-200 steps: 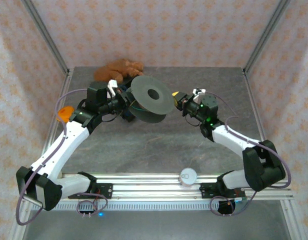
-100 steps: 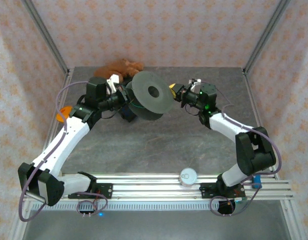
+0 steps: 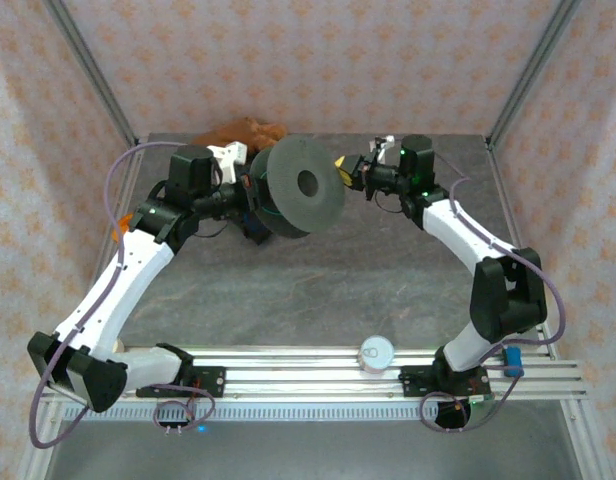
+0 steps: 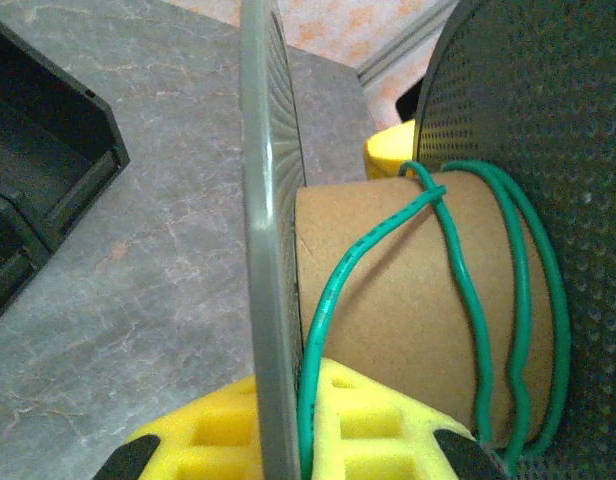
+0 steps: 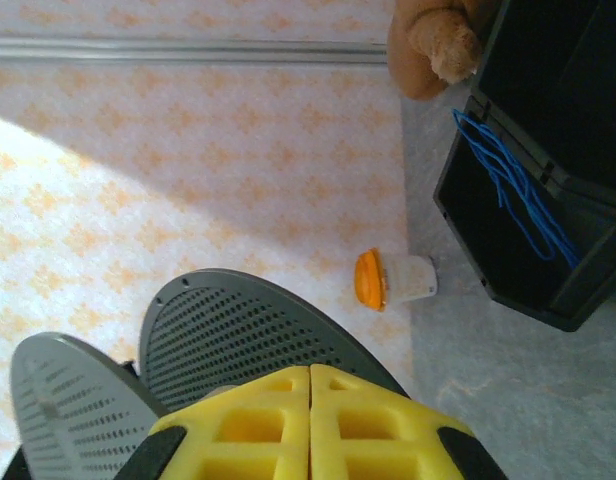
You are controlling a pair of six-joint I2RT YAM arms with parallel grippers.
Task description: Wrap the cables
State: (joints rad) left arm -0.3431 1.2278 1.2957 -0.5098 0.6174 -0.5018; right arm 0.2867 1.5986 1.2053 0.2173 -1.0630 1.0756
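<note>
A: Where are the cables?

B: The green cable (image 4: pixel 468 300) lies in a few loose turns round the cardboard core (image 4: pixel 398 270) of the grey spool (image 3: pixel 306 187). One strand crosses the core slantwise, then drops along the near flange beside the yellow pads. The blue cable (image 5: pixel 508 175) hangs in loops over the wall of the black bin (image 5: pixel 548 230), well apart from the spool.

A: Claws?

B: The left gripper (image 4: pixel 288 435) is pinched on the spool's near flange, with the rim running between its pads, and it holds the spool off the table. The right gripper (image 5: pixel 310 400) has its pads pressed together. I see nothing between them and cannot tell whether a thin strand is caught there.

A: How does the spool lie against them?

B: In the overhead view the spool's axis runs roughly left to right, from one claw toward the other. The left gripper is on the near flange and the right gripper (image 3: pixel 350 178) is just beside the outer face of the far flange.

A: So, the coming move?

B: My reading is that the turns must go around the core, across that axis. The left arm carries the spool, so leading the strand falls to the right arm. The slack crossing strand could slip sideways.
</note>
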